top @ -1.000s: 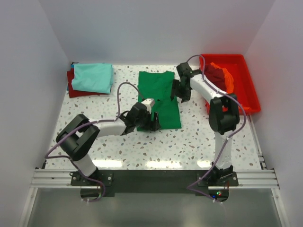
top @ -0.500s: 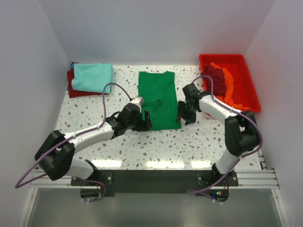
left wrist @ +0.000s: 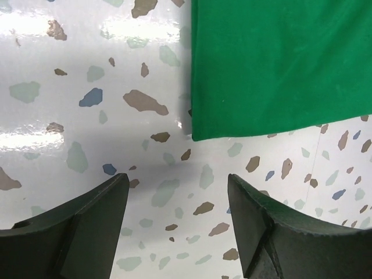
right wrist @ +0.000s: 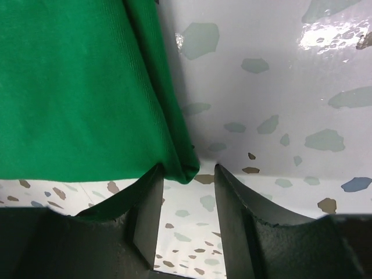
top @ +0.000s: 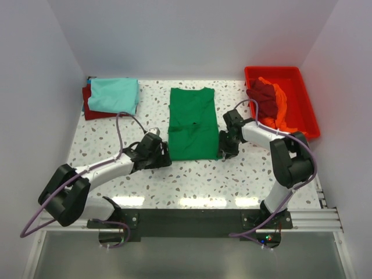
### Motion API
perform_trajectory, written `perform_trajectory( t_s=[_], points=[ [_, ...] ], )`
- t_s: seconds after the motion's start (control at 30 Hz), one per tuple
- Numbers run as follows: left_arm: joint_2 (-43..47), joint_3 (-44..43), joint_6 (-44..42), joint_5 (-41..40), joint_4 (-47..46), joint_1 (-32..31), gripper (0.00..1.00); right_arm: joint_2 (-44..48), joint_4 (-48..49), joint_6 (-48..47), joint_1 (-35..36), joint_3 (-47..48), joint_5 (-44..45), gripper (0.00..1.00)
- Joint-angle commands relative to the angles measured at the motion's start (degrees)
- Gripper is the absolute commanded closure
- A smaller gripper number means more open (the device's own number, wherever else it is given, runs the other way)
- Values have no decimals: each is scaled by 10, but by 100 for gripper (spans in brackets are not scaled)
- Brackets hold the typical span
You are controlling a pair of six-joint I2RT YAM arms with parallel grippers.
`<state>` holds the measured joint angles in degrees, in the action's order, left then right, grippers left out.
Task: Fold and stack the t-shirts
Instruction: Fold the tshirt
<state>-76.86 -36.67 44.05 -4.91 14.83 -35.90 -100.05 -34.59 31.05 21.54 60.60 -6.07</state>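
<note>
Nearest, the left pincer (left wrist: pixel 177 181) gapes wide just off the near-left corner of the green t-shirt (top: pixel 193 122), flat at mid-desk (top: pixel 192 174), whose near-right corner the narrow, unclamped right pincer (right wrist: pixel 187 171) straddles; far left, a teal t-shirt (top: pixel 114 95) tops a dark red t-shirt (top: pixel 88 108).

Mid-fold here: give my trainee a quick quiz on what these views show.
1. True or false: the left end effector grips the green t-shirt.
2. Which colour t-shirt lies on the dark red t-shirt at the far left? A yellow, B teal, C white.
3. Fill in: the right end effector has the green t-shirt's near ____ corner between its jaws.
Key: 1 false, it is open and short of the cloth. 2 B, the teal t-shirt. 3 right.
</note>
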Motion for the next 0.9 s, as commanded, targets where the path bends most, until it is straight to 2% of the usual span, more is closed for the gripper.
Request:
perform_trajectory(
  t_s=[0.0,0.13,0.3,0.37,0.5,0.87],
  points=[
    [20,16,18,9,-16,11,27,-8,32,2,3,-14,-11,57],
    [20,24,21,18,-28,15,30,-23,42,0,2,-23,-11,65],
    [7,27,22,39,-52,15,31,-27,44,-2,2,-28,-14,81],
    [-6,28,22,46,-59,16,35,-23,43,-2,3,-29,-13,83],
    [-22,28,26,70,-88,17,41,-22,41,-1,2,-34,-16,84],
    [-65,7,26,51,-96,47,51,-8,47,2,3,-62,-21,85]
  ],
)
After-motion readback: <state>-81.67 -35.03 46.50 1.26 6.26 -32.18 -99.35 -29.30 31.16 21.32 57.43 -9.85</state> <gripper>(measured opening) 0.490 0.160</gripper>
